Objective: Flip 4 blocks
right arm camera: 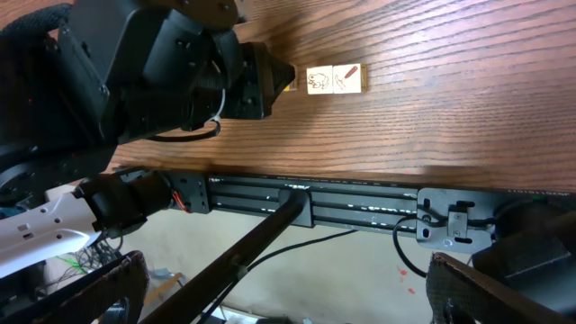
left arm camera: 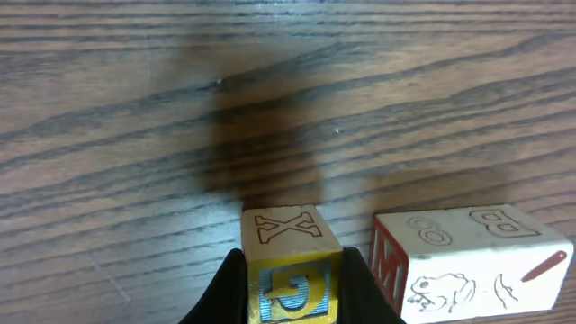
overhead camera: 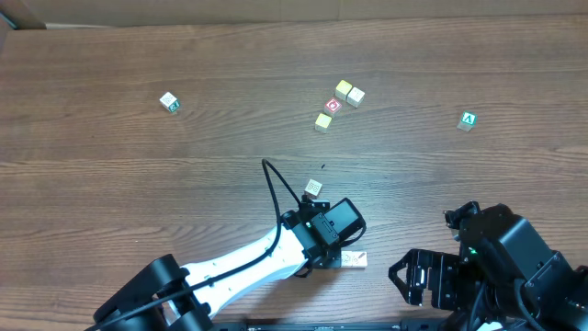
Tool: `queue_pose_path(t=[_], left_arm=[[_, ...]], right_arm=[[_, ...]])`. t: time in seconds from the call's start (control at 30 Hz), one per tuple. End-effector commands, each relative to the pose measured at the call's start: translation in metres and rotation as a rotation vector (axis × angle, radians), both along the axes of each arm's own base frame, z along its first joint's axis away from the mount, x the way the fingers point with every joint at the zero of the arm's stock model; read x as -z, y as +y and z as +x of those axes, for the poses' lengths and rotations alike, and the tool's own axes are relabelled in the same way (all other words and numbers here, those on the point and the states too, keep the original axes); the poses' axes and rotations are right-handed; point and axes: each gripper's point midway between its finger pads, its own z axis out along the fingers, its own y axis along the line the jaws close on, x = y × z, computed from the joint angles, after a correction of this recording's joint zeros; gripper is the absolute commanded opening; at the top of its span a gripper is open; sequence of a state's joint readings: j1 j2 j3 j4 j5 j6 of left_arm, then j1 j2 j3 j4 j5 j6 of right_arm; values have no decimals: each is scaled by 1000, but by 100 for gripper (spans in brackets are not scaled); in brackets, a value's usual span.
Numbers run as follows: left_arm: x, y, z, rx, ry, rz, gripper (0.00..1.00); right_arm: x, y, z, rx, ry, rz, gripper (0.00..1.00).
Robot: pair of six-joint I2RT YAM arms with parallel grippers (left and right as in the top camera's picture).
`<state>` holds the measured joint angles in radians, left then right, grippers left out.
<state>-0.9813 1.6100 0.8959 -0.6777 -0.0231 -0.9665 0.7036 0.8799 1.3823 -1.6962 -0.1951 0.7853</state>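
While my left gripper (left arm camera: 292,292) pinches one X-marked block (left arm camera: 286,232), two pale blocks (left arm camera: 468,261) sit side by side just beside it, and my right gripper (right arm camera: 301,292) gapes wide, empty.

It looked like a robotics lab bench. Just beyond the fingers (right arm camera: 490,288) of the right gripper (right arm camera: 288,281), a black slotted rail (right arm camera: 360,205) edged the wood-grain table (right arm camera: 468,108), and loose cables (right arm camera: 360,236) hung beneath it, nearer the fingers.

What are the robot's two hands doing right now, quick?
Left hand: closed, holding a block with an X on it.
Right hand: open, holding nothing.
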Motion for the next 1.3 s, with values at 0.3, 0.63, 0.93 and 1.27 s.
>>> queue_pose_path(t=[0.3,0.63,0.93,1.27], left_arm=[[1,-3,-2,-17,3,-32,4],[-1,-10,-2,-6,10,-65,4],[-2,-14,-1,-2,4,-81,4],[-2,-14,-1,-2,7,-82,8]], right_arm=[[-8,2,-1,-11,-20,27,100],[-8,3,-2,-13,-16,31,100],[-8,3,-2,-13,-17,31,100],[-8,3,-2,-14,-17,30,100]])
